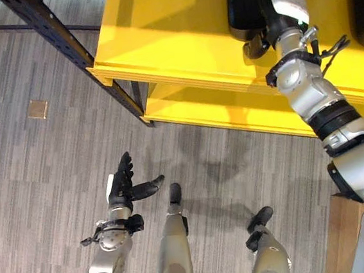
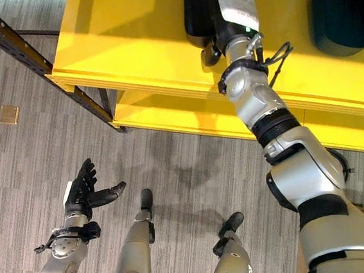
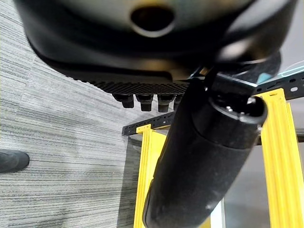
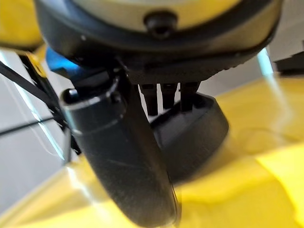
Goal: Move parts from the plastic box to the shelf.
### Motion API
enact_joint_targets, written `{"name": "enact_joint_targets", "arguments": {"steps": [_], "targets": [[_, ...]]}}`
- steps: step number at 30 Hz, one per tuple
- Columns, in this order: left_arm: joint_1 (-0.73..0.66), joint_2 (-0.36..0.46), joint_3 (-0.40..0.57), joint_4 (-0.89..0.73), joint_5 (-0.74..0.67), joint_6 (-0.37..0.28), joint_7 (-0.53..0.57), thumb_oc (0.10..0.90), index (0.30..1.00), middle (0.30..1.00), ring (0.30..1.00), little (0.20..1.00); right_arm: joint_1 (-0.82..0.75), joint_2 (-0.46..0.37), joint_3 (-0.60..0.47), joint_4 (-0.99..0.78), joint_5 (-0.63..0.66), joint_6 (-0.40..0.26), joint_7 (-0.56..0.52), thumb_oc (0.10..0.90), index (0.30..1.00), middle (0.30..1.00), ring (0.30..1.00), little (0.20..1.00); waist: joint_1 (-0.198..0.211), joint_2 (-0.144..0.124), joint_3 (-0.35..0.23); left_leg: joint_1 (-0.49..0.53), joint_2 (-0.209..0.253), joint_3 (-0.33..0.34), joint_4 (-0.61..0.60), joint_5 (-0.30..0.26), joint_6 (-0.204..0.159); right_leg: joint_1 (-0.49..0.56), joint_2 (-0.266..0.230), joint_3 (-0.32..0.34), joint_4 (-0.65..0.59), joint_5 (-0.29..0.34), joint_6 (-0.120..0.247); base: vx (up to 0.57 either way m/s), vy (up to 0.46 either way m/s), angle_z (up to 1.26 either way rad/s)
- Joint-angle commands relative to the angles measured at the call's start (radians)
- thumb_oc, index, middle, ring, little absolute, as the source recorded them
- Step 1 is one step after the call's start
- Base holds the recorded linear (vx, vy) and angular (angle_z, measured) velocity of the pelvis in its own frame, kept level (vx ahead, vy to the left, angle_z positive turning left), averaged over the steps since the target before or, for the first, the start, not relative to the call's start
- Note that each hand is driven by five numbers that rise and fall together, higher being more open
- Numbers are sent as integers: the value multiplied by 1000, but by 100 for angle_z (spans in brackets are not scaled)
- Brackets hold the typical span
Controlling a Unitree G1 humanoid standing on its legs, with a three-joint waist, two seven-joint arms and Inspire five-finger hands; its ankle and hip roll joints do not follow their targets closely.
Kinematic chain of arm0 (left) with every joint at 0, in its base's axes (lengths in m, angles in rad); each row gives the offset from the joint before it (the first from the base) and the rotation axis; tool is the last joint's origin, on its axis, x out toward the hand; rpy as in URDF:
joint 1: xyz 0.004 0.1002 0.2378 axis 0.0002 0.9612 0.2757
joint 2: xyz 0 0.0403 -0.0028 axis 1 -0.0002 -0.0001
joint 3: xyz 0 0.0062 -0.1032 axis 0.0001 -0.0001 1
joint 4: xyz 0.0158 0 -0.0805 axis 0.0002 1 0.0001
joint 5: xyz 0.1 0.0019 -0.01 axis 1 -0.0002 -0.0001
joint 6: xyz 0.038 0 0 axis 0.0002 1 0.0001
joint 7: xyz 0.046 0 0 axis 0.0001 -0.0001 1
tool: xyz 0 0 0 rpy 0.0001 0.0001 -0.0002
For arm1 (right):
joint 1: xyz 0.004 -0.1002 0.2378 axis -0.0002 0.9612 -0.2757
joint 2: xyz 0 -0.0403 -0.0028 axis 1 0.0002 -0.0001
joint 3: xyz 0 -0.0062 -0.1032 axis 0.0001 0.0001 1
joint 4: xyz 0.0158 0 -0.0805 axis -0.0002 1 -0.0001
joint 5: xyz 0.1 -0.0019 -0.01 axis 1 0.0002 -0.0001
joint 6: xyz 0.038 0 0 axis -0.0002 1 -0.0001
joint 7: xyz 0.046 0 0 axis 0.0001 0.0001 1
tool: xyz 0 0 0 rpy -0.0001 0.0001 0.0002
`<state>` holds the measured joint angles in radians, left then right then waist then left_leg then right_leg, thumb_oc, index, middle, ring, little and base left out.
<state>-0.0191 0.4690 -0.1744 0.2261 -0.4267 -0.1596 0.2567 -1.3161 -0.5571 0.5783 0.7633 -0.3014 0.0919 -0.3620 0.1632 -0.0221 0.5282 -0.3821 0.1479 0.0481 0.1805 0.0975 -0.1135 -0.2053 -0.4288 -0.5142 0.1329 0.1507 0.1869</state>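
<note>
Far left on the grey striped carpet floor [image 1: 38,182] lies a small square tan floor plate [image 1: 37,109]. Beside it a dark perforated metal shelf post [image 1: 63,38] slants up to the yellow shelf [image 1: 160,42], which has 2 boards in sight, an upper one and a lower one just beneath it.

The left hand [image 1: 121,186] hangs low over the carpet, well apart from the shelf, its fingers straight and spread and its thumb out to the side; it is released and carries nothing. Its wrist view shows the thumb across the frame, with the yellow shelf frame past it.

Further right, the right hand [image 2: 214,33] reaches onto the upper board, against a black rounded plastic part [image 2: 199,9] that rests there. In the right wrist view the fingertips [image 4: 164,97] touch the top of that part [image 4: 194,133], and the thumb lies beside it; whether the hand grips or only touches it, I cannot tell.

At the far right of the same board sits a second dark rounded part [image 2: 341,11], well apart from the first.
</note>
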Motion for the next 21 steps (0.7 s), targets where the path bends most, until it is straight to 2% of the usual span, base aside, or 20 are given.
{"name": "enact_joint_targets", "arguments": {"steps": [1, 11, 21], "targets": [[11, 33, 7, -84, 2, -77, 27, 900, 1000, 1000, 1000, 1000, -146, -58, 3, -81, -21, -32, -63, 900, 1000, 1000, 1000, 1000, 14, -4, -48, 90, -29, 0, -74, -47, 60, -21, 2, 15, 91, 11, 12, 0, 0, 0], [25, 27, 28, -97, 22, -63, 39, 900, 1000, 1000, 1000, 1000, -106, -81, -71, -281, -81, -24, -82, 900, 1000, 1000, 1000, 1000, -6, -13, -49, 93, -29, 5, -71, -52, 62, -30, 1, 26, 103, 7, 10, 0, 0, 0], [37, 14, 45, -103, 50, -46, 50, 900, 1000, 1000, 1000, 1000, 7, -98, -177, -463, -102, -36, -101, 900, 1000, 1000, 1000, 1000, -28, -22, -54, 101, -25, 9, -70, -56, 62, -31, 4, 37, 104, 6, 11, 0, 0, 0]]}}
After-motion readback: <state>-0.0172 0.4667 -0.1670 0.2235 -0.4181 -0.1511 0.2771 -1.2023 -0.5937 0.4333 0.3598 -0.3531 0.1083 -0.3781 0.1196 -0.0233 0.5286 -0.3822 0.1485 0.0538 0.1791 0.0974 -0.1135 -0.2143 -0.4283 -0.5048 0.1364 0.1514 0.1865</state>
